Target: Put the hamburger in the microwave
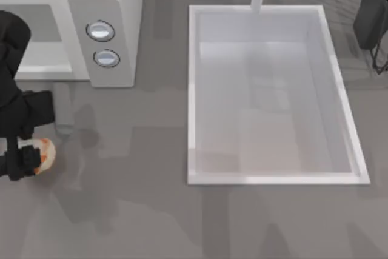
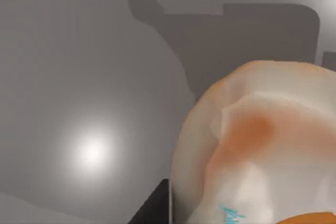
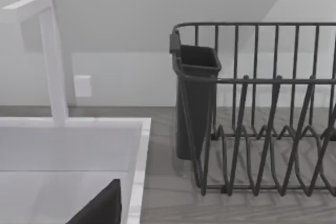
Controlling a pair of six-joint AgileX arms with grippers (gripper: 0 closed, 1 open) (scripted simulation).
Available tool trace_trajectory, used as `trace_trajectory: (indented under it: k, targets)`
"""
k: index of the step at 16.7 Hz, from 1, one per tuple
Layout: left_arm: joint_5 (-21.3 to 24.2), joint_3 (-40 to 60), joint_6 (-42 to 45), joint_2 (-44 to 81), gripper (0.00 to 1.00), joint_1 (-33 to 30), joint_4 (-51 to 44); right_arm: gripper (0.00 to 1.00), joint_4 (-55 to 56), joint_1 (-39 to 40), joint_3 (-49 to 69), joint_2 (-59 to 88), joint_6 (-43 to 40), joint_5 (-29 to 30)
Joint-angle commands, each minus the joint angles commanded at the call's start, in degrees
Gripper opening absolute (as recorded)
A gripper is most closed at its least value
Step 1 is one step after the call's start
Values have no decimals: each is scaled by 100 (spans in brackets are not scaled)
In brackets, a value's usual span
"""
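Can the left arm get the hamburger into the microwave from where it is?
Probably yes: the left claw is at the hamburger, and bare counter lies between it and the microwave cavity just beyond.

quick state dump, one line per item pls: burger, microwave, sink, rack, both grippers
hamburger: held above the counter near the left edge, in the left gripper.
microwave: cavity open.
sink: basin bare.
dish rack: upright, slots bare.
left gripper: at the hamburger, fingers around it.
right arm: out of the top view.
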Motion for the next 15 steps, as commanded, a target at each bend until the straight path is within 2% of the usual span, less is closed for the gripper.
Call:
trace_trajectory:
  k: [4,7,12,15]
  targets:
    - [-1,526,-21,-301,0,-3,-1002,100,0,0,0,0,0,0]
    - [-2,836,-49,-532,0,-5,-1401,100,0,0,0,0,0,0]
    - [-4,847,-42,-531,0,3,-1410,100,0,0,0,0,0,0]
    - [54,791,-256,-435,0,110,-1057,100,0,0,0,0,0,0]
